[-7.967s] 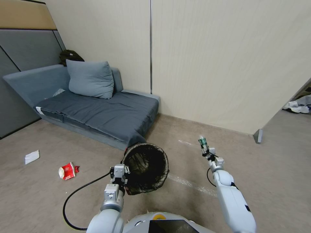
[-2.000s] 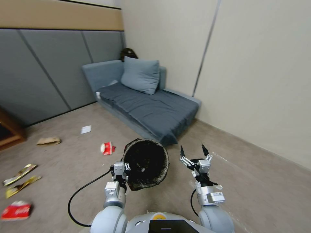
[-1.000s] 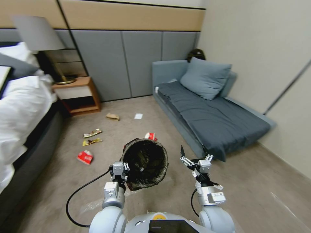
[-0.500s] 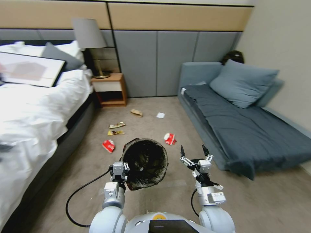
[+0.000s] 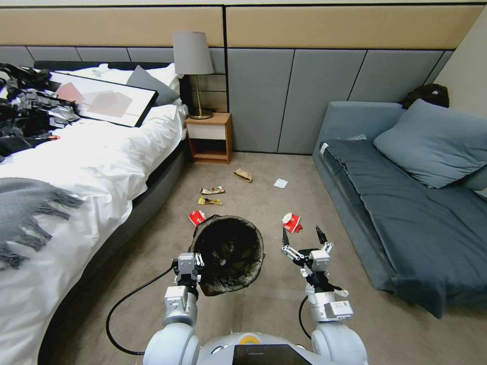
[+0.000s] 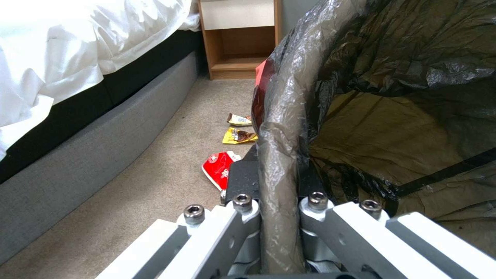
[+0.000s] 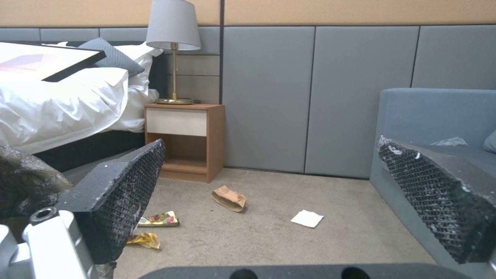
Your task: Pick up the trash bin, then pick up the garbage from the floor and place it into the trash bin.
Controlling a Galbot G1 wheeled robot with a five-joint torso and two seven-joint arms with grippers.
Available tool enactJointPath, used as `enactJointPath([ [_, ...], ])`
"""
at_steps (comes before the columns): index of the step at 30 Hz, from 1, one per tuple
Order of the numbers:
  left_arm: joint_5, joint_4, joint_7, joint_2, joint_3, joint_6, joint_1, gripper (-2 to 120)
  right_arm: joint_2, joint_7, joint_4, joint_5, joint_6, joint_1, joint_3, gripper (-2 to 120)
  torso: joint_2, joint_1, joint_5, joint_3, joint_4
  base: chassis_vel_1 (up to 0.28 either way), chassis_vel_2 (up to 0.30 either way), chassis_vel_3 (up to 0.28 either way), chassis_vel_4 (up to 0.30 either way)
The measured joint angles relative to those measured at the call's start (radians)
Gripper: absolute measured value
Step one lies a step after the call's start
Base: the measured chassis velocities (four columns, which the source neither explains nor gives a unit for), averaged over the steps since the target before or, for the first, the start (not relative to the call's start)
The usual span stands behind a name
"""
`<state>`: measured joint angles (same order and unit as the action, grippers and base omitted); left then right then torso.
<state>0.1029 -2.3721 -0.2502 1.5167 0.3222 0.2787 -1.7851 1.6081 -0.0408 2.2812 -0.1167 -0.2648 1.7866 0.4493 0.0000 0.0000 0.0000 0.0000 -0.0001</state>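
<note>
Left gripper [image 5: 188, 265] holds trash bin [image 5: 228, 253] off floor, fingers [image 6: 243, 217] clamped on bag-lined rim, mouth tilted toward robot. Right gripper [image 5: 304, 238] raised beside bin, fingers [image 7: 124, 193] spread apart, holding nothing. Litter on carpet between bed [image 5: 91, 167] and sofa [image 5: 406, 203]: red packet [image 5: 291, 222] ahead of right gripper, second red packet [image 5: 197, 217] at bin's far rim, two foil wrappers [image 5: 210, 195], brown paper bag [image 5: 243, 175], white slip [image 5: 280, 183] nearer nightstand [image 5: 209, 137].
</note>
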Motion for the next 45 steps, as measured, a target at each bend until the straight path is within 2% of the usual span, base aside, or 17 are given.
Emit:
enactJointPath([
  [35,0.003,-0.002,0.000,-0.006,0.001,-0.001,0.001,2,0.000,0.018,0.005,0.022,0.003,0.002,0.010,100,0.000,0.000,0.0000,0.000,0.0001,0.000,0.000,0.000,0.000],
  [45,0.003,-0.004,0.000,-0.007,0.001,-0.001,0.001,2,0.000,0.016,0.007,0.024,0.004,0.003,0.009,100,0.000,0.000,0.0001,0.000,0.0001,-0.076,0.072,0.077,-0.081],
])
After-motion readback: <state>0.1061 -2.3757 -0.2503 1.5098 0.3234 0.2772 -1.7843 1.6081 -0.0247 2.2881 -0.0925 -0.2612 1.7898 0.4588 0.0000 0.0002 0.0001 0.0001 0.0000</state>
